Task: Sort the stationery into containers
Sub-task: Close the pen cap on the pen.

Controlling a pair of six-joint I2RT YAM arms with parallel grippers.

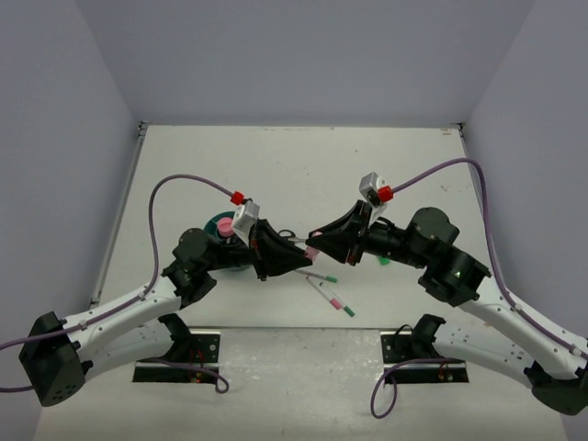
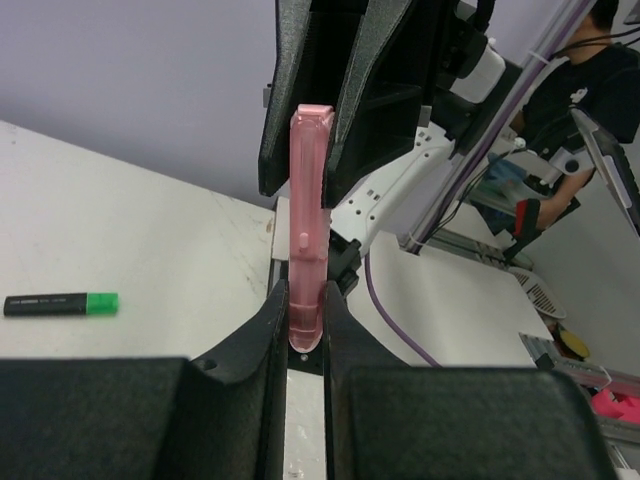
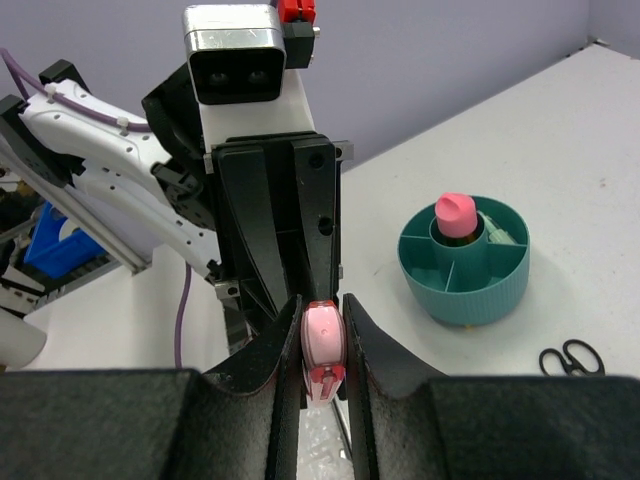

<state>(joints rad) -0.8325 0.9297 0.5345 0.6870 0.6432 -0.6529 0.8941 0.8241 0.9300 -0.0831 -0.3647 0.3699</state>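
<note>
A pink translucent tube [image 2: 308, 220] hangs in the air between both grippers, above the table's middle [image 1: 312, 252]. My left gripper [image 2: 305, 300] is shut on one end. My right gripper [image 3: 322, 312] grips the other end [image 3: 324, 345], with its fingers pressed on both sides. The two grippers meet tip to tip in the top view, left [image 1: 305, 261] and right [image 1: 319, 245]. The round teal organizer [image 3: 470, 295] stands on the table behind my left arm [image 1: 220, 221]. Its centre well holds a pink-capped item [image 3: 452, 213].
Black-handled scissors [image 3: 566, 358] lie near the organizer. A black highlighter with a green cap [image 2: 60, 303] lies on the table. Thin white pens [image 1: 322, 276] [image 1: 336, 299] lie just in front of the grippers, and a green-tipped item [image 1: 384, 261] lies under my right arm.
</note>
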